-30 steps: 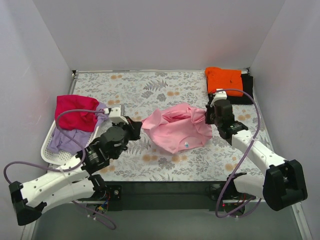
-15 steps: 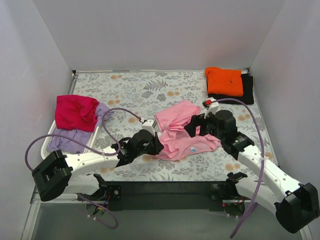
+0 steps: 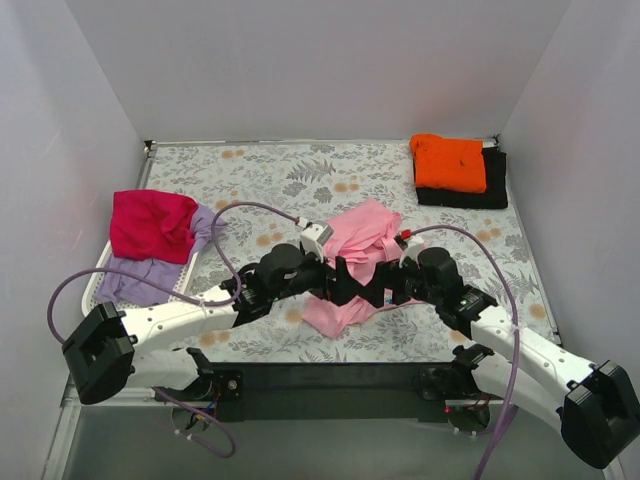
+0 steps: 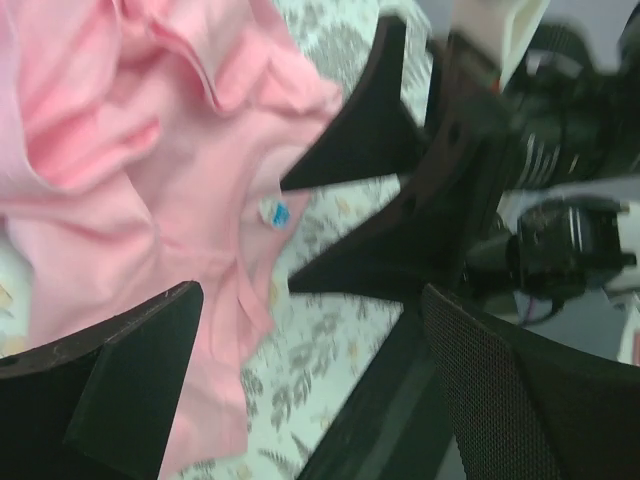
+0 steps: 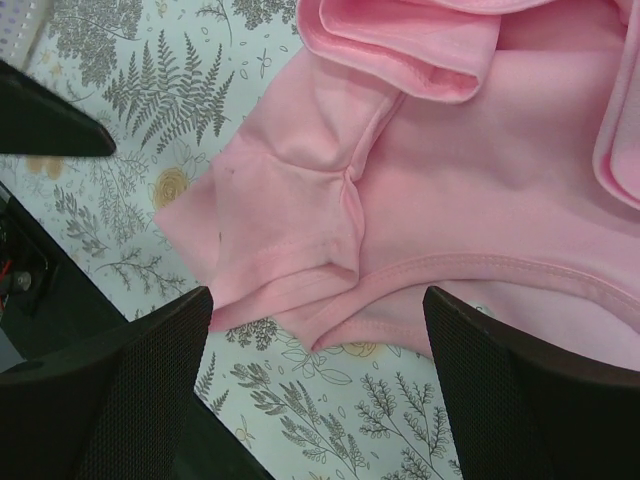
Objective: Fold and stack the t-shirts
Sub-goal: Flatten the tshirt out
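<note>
Both jaws wide (holding nothing), now closer together over pink t-shirt (image 3: pixel 360 225).

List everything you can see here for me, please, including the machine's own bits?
pink shirt: 1, light pink, crumpled mid-table under both claws
orange shirt: 1, orange, folded, far right corner, on the black one
black shirt: 1, black, folded, under the orange one
red shirt: 1, magenta-red, heaped over the basket's far end
lavender shirt: 1, lavender, in the basket
basket: 1, white, left edge
table: 1, floral grey cover
cables: 2, purple, looping off the arms
left claw: 1, black, open, over the pink shirt
right claw: 1, black, open, facing the left one
</note>
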`<action>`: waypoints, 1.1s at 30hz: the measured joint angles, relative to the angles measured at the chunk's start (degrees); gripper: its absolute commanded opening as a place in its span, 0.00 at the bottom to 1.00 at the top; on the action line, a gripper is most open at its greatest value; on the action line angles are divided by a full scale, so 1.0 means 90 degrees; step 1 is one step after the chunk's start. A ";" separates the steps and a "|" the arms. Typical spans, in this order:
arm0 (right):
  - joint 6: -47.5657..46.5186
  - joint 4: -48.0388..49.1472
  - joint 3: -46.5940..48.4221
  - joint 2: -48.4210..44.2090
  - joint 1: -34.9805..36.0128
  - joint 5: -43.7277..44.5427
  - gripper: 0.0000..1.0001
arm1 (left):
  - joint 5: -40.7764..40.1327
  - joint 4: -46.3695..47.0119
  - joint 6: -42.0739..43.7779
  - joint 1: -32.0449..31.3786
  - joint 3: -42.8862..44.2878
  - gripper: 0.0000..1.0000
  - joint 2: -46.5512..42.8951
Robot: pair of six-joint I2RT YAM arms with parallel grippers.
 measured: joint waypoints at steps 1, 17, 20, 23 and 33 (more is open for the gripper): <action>0.0015 0.0022 -0.0019 0.0005 0.0000 0.0022 0.77 | -0.0182 0.0051 0.0114 0.0015 0.0185 0.84 0.0032; -0.0092 0.1557 -0.0175 0.2028 0.0175 0.0002 0.66 | -0.1661 0.0311 0.0894 0.1032 0.1683 0.84 0.2827; -0.0107 0.1722 -0.0151 0.2324 0.0250 0.0000 0.61 | -0.1659 0.0338 0.0925 0.1064 0.1773 0.81 0.2871; -0.0112 0.1843 -0.0087 0.2531 0.0308 0.0002 0.57 | -0.1661 0.0340 0.0964 0.1095 0.1860 0.75 0.2985; -0.0129 0.2064 0.0177 0.2681 0.0612 0.0007 0.49 | -0.1664 0.0158 0.0974 0.1180 0.1928 0.53 0.3383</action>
